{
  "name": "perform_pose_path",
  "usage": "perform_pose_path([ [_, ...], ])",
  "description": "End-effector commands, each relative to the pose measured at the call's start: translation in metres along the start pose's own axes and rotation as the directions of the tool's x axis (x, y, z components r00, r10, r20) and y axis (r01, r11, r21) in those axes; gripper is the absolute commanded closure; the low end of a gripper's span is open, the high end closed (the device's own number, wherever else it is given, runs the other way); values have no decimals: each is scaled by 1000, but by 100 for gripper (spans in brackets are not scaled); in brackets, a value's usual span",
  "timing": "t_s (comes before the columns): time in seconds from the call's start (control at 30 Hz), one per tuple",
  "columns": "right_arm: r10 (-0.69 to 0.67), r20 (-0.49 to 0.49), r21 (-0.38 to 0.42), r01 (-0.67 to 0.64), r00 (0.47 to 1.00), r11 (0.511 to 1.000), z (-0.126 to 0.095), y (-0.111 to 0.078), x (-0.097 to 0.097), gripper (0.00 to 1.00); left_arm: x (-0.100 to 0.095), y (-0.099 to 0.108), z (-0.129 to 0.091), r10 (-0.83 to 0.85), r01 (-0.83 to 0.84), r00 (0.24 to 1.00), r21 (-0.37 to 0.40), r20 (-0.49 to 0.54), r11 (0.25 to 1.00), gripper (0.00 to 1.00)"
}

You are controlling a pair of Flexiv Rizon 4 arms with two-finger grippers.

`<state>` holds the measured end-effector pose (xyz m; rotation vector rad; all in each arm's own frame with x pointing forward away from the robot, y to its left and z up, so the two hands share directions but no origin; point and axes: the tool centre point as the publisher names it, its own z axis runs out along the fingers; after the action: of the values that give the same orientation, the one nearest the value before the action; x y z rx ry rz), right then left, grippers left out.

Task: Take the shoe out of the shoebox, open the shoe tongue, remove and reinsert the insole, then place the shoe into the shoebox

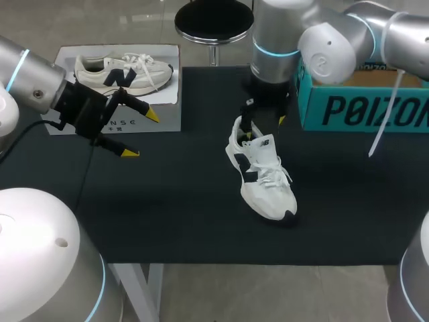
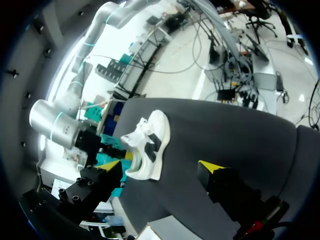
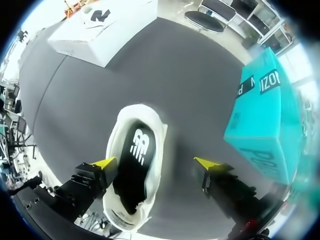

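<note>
Shoe (image 1: 265,181) lies on the table (image 1: 167,215), heel far, toe toward me. Right hand (image 1: 264,127) is open, directly over the heel opening, insole (image 3: 134,165) exposed. Left hand (image 1: 142,134) is open, well apart: right is nearer.

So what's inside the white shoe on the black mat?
A black insole with a white logo lies inside the shoe. The insole's toe end is covered by the shoe's upper, so that part cannot be seen.

place: robotics lab | evidence: left arm (image 1: 27,80), right arm (image 1: 322,40), black worktable (image 1: 167,215)
</note>
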<state>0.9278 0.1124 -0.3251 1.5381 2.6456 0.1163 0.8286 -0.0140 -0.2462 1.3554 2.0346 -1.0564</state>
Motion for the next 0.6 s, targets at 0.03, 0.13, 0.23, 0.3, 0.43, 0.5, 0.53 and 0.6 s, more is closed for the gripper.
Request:
perform_pose_path([
  [0.03,2,19,-4,-2,1000,1000,-24,-4,-2,0,0,0,0,0,0,1000,-2,-4,1000,0],
  [0.13,4,29,-9,-4,1000,1000,-35,-11,-1,0,0,0,0,0,0,1000,-2,-4,1000,0],
  [0.23,15,41,-20,-14,999,1000,-52,-25,5,100,0,0,0,0,0,1000,-2,-4,1000,0],
  [0.3,15,45,-20,-15,999,1000,-61,-35,11,100,0,0,0,0,0,1000,-2,-4,1000,0],
  [0.43,31,38,-7,-31,999,999,-71,-59,26,100,0,0,0,0,0,1000,-2,-4,1000,0],
  [0.5,43,31,4,-43,999,999,-69,-70,33,100,0,0,0,0,0,1000,-2,-4,1000,0],
  [0.53,49,26,12,-49,998,999,-70,-76,37,100,0,0,0,0,0,1000,-2,-4,1000,0],
  [0.6,61,13,22,-61,998,998,-67,-87,43,100,0,0,0,0,0,1000,-2,-4,1000,0],
])
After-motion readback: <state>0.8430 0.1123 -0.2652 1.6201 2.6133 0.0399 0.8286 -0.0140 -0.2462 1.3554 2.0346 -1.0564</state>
